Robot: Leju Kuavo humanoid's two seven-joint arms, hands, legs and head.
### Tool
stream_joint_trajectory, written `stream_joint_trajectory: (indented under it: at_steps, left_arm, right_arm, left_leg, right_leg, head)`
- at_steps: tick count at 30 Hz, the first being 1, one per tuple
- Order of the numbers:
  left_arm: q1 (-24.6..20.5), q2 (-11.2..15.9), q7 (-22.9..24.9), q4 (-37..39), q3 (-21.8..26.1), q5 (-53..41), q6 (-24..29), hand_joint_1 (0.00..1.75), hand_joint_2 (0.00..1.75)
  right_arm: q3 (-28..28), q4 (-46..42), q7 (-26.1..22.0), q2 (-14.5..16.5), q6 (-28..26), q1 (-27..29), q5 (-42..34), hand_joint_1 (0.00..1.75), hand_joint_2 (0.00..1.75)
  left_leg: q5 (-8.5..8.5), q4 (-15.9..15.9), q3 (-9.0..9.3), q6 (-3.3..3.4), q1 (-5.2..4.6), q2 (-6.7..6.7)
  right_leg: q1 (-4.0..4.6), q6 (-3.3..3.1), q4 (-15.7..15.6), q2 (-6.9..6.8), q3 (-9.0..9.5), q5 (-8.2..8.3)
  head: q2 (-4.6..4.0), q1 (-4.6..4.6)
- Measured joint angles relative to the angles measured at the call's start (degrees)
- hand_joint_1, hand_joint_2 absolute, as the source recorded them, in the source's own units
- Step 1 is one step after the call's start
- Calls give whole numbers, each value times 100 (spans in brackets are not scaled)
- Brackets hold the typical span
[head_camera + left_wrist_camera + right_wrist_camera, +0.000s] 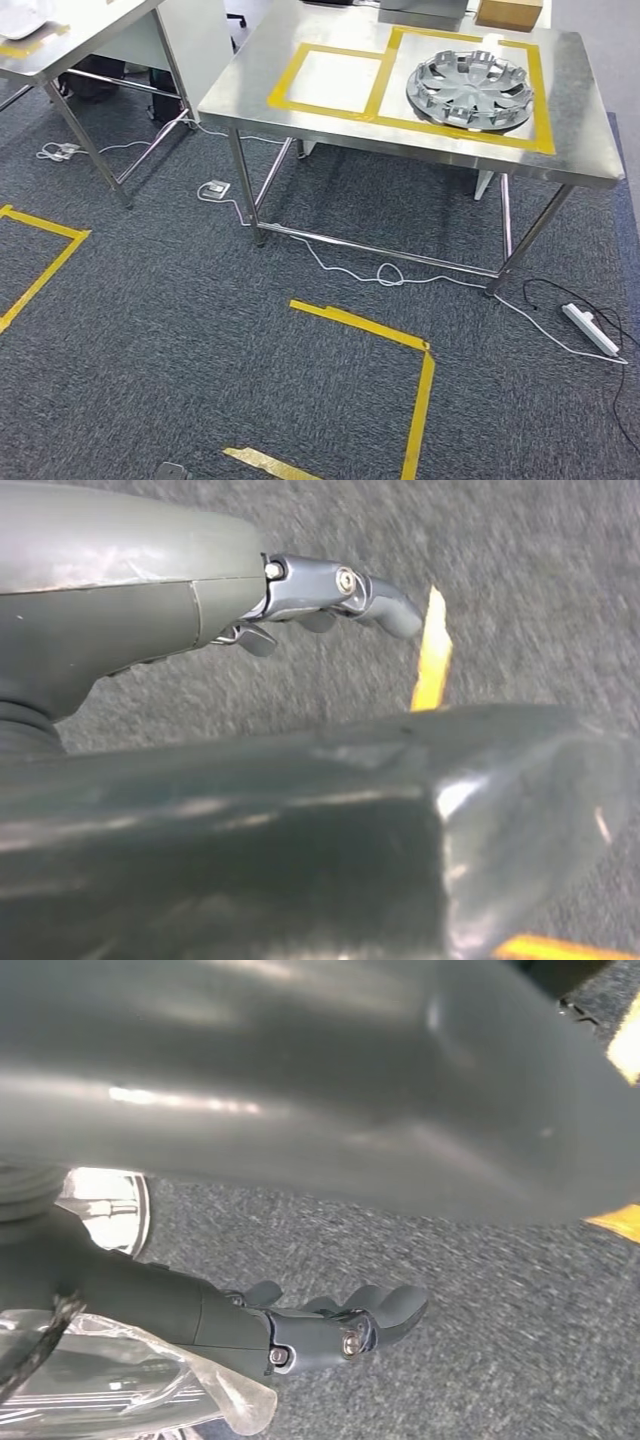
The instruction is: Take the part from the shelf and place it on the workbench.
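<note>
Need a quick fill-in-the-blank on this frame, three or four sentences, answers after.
1. The silver plastic wheel cover lies on the steel workbench inside the ____ of the two yellow-taped rectangles.
2. A white power strip lies on the grey ____.
3. A brown cardboard box sits at the workbench's ____ edge.

Missing words: larger; carpet; far

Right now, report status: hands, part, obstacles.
Left robot hand empty, hanging over carpet. Right robot hand empty too. Hubcap on workbench, inside taped box. Cables on floor underneath.
</note>
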Motion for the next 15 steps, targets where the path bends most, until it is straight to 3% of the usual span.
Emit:
stream_joint_trajectory:
  at_steps: [2, 4, 5, 7, 9, 11, 13, 15]
  left_arm:
    - [11, 0, -24, 0, 0, 10, 0, 0, 0]
    - [22, -3, -46, 0, 0, 25, 0, 0, 0]
    - [25, -7, -56, 0, 0, 31, 0, 0, 0]
    - [24, -15, -70, 0, 0, 36, 1, 0, 0]
    - [17, -21, -82, 0, 0, 38, 4, 0, 0]
    - [19, -24, -90, 0, 0, 41, 7, 0, 0]
    - [36, -23, -92, 0, 0, 44, 8, 0, 0]
    - [45, -22, -95, 0, 0, 49, 9, 0, 0]
  right_arm:
    - [1, 0, -5, -9, -2, -1, 11, 0, 0]
    - [3, 0, -11, -20, -3, 1, 20, 0, 0]
    - [4, 0, -15, -27, -2, 1, 26, 0, 0]
    - [11, 1, -35, -44, -1, -2, 41, 0, 0]
    - [21, 14, -64, -54, 3, -10, 62, 0, 0]
    - [26, 32, -79, -57, 5, -10, 81, 0, 0]
    - [27, 42, -82, -60, 5, -5, 92, 0, 0]
    - [28, 51, -83, -64, 5, -6, 103, 0, 0]
  left_leg:
    - [76, 21, -115, 8, -9, -9]
    - [129, 47, -204, -7, -8, -27]
    - [147, 64, -239, -21, -4, -44]
    - [178, 117, -310, -56, 7, -84]
    - [199, 206, -394, -104, -5, -121]
    - [231, 254, -450, -166, -13, -160]
    - [221, 289, -476, -225, 3, -189]
    - [-43, 621, -611, -282, 20, -150]
  right_leg:
    - [-25, 43, 710, 24, -233, -363]
    - [-39, 72, 901, 25, -219, -412]
    - [-48, 81, 707, 26, -69, -313]
    - [-78, 93, -64, 77, 435, -36]
    - [-94, 65, -728, 176, 821, 103]
    - [-76, 0, -857, 202, 871, 102]
    - [-79, -89, -854, 138, 854, 146]
    - [-93, -181, -870, 56, 856, 199]
  head:
    - [0, 0]
    - [0, 2]
    - [0, 1]
    - [0, 3]
    - [0, -3]
    - [0, -10]
    - [0, -10]
    - [0, -36]
